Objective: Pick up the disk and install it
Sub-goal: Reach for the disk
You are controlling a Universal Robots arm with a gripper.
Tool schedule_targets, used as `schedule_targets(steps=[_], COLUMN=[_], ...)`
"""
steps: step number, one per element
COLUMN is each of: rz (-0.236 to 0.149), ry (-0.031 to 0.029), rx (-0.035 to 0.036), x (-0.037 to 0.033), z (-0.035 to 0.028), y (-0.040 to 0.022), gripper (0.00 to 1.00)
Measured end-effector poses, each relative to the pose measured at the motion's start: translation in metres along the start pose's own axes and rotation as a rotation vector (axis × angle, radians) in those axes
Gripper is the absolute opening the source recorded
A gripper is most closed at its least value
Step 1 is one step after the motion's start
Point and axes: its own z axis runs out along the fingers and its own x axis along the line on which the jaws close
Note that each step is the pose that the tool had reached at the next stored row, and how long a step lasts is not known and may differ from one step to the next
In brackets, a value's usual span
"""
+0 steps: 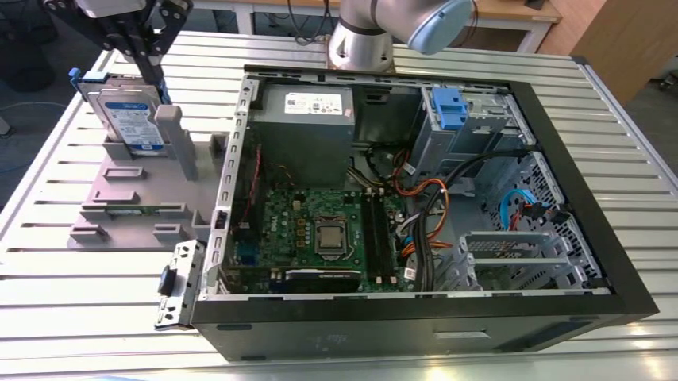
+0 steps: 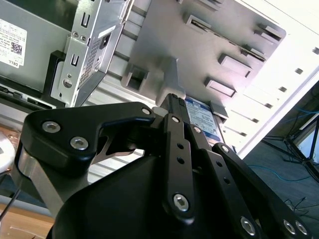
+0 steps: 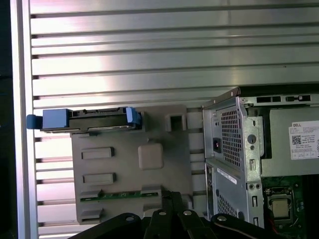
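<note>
Gripper point(image 1: 143, 51) hangs over the disk point(image 1: 127, 119), and the disk is parked in its stand outside the case

In the exterior view the disk stands upright on edge in a slot at the far end of the grey stand point(image 1: 117, 186), blue carrier framing it and the white-and-blue label showing. The stand lies on the slatted table point(image 1: 95, 317), just beside the open computer case point(image 1: 556, 151), at the exterior view's left of it. The claw is above the disk's top edge with no hold on it. The first wrist view shows that edge bare from blue end to blue end. Claw open or closed? Closed. Inside the case, the blue-tabbed drive cage point(image 1: 450, 107) sits beside the grey power supply point(image 1: 307, 119), well apart from the disk
</note>
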Motion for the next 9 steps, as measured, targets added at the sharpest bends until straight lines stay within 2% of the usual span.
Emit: schedule_targets(steps=[9], rz=[0.000], ry=[0.0000], rx=[0.0000], x=[0.0025], z=[0.0001], y=[-0.0002], gripper=[0.11])
